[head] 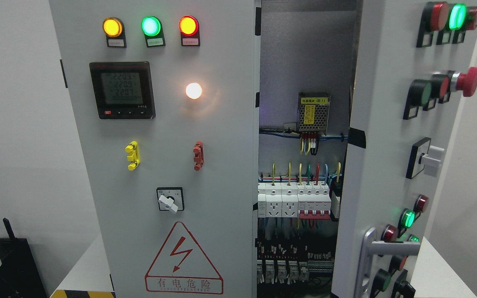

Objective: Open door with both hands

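Left door (160, 165): closed, flush with the cabinet; carries four lit lamps, a meter (122, 90), a yellow and a red clip, a rotary switch (169, 200) and a warning triangle (184, 260).
Gap: the cabinet interior (300, 186) shows between the doors, with a power supply, wiring and rows of breakers.
Right door (391, 157): swung out on its right-hand hinge, face turned obliquely to the camera; free edge right of the centre of the view.
Handle (387, 248): silver lever low on the right door, bar lying horizontal, long axis pointing right.
Hands: neither hand nor arm is in view; whether the fingers are spread or curled cannot be told.
Key relation: no hand-to-handle bearing can be fixed; by position the handle lies on the right arm's side, so the right hand is judged nearer.
Progress: right door judged partly open; left door not yet opened.
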